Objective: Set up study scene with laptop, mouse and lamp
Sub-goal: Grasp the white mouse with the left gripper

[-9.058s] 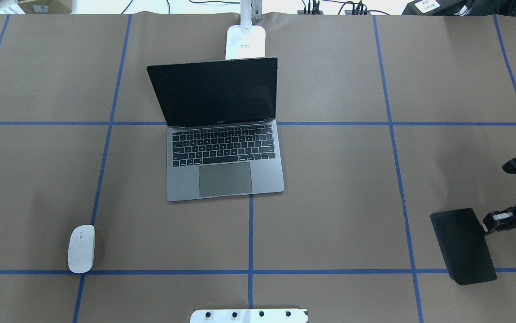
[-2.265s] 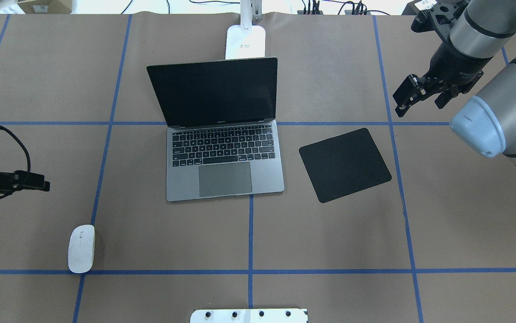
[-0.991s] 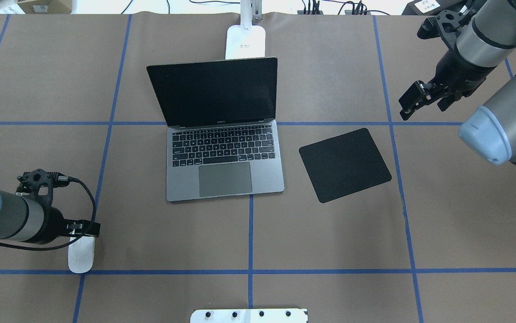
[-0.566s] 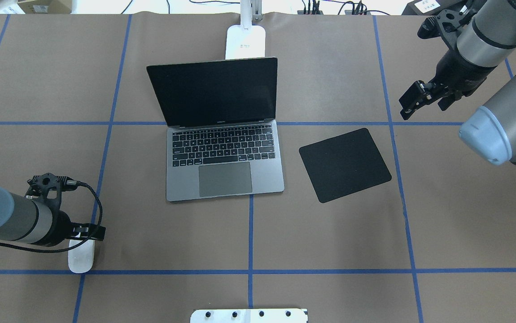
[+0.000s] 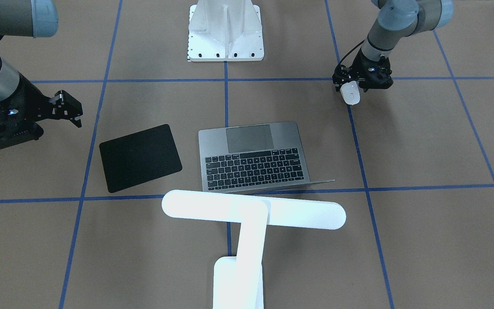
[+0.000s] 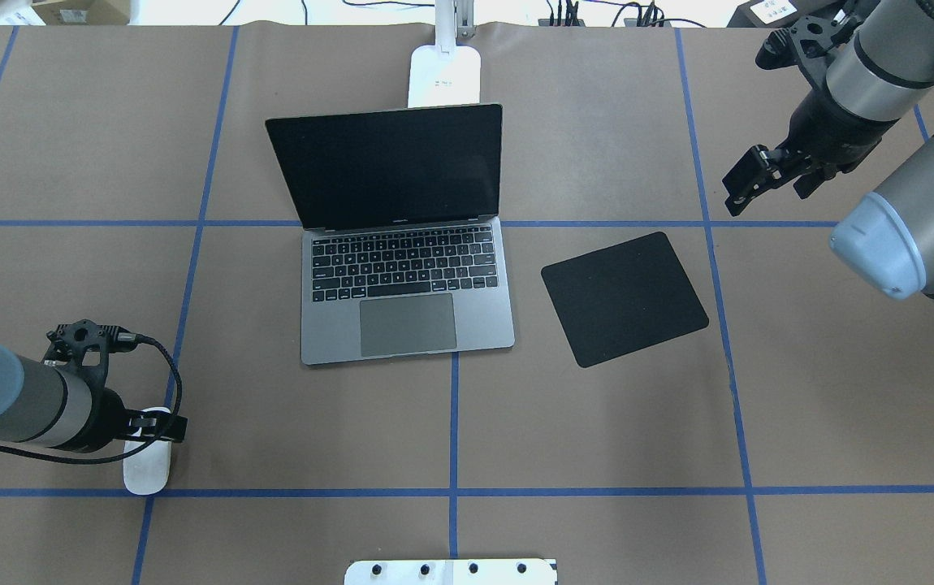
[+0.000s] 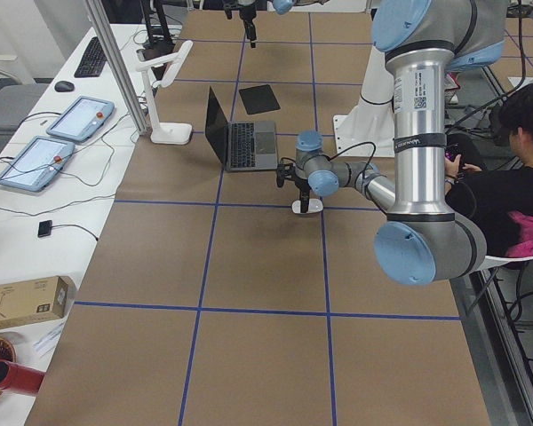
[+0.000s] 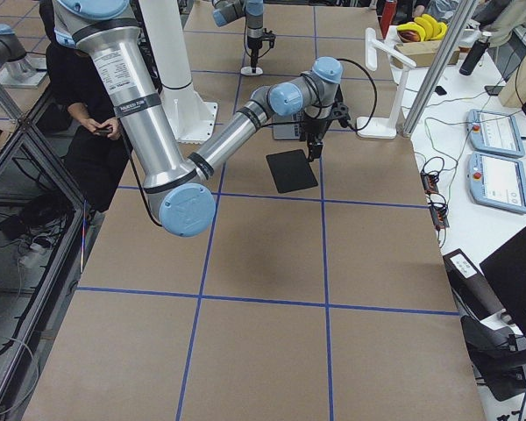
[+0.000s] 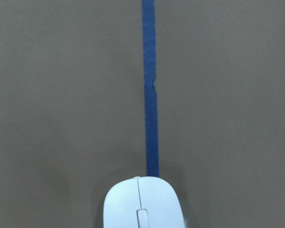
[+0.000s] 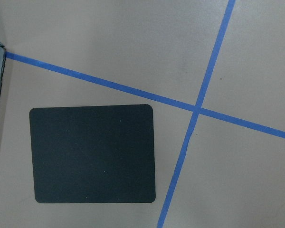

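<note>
The grey laptop point(image 6: 406, 292) stands open in the middle of the table, screen dark. The white lamp point(image 5: 253, 210) stands behind it, its base point(image 6: 444, 73) at the far edge. The white mouse point(image 6: 146, 470) lies on the table at the near left, also seen in the left wrist view point(image 9: 140, 204). My left gripper point(image 6: 157, 428) is low over the mouse's far end, jaws open, and the mouse rests on the table point(image 5: 352, 94). My right gripper point(image 6: 747, 183) is open and empty, raised at the far right.
A black mat point(image 6: 624, 298) lies flat right of the laptop, also in the right wrist view point(image 10: 92, 153). A white bolted bracket point(image 6: 451, 571) sits at the near edge. Blue tape lines cross the brown table. An operator sits by the table.
The right gripper has laid the black mat beside the laptop, let go and lifted to the far right. The left arm has come in and settled over the mouse, which has not moved.
</note>
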